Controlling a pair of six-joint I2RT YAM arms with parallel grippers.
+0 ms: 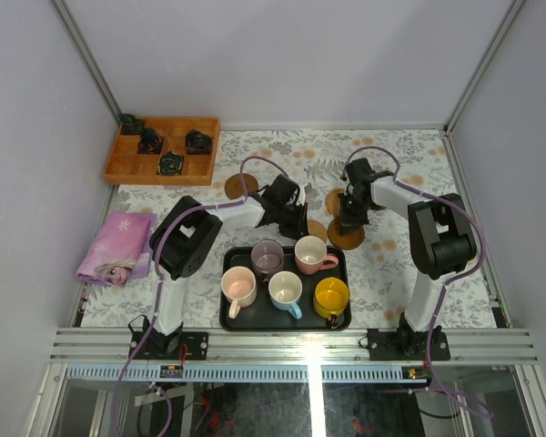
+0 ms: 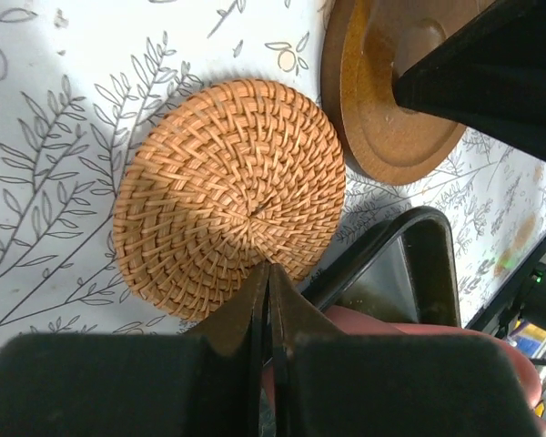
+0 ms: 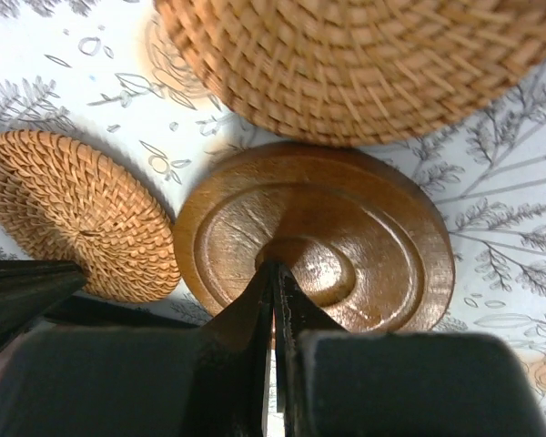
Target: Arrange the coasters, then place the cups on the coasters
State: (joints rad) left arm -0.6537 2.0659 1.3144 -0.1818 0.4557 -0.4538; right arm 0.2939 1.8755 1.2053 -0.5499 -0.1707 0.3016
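Five cups stand in the black tray (image 1: 232,319): mauve-grey (image 1: 267,258), peach-pink (image 1: 311,255), salmon-pink (image 1: 238,287), light blue (image 1: 286,289) and yellow (image 1: 331,296). Behind the tray lie a woven coaster (image 2: 229,196) and a dark wooden coaster (image 3: 346,228) side by side. A second woven coaster (image 3: 364,64) lies just beyond them, and another brown coaster (image 1: 240,187) lies apart to the left. My left gripper (image 2: 269,269) is shut, its tips over the woven coaster's near edge. My right gripper (image 3: 273,266) is shut, with its tips on the wooden coaster's middle.
A wooden compartment box (image 1: 162,150) with small black objects stands at the back left. A pink printed cloth (image 1: 118,246) lies at the left edge. The tray's corner (image 2: 428,264) sits right beside the left gripper. Grey walls enclose the flowered tablecloth (image 1: 400,164).
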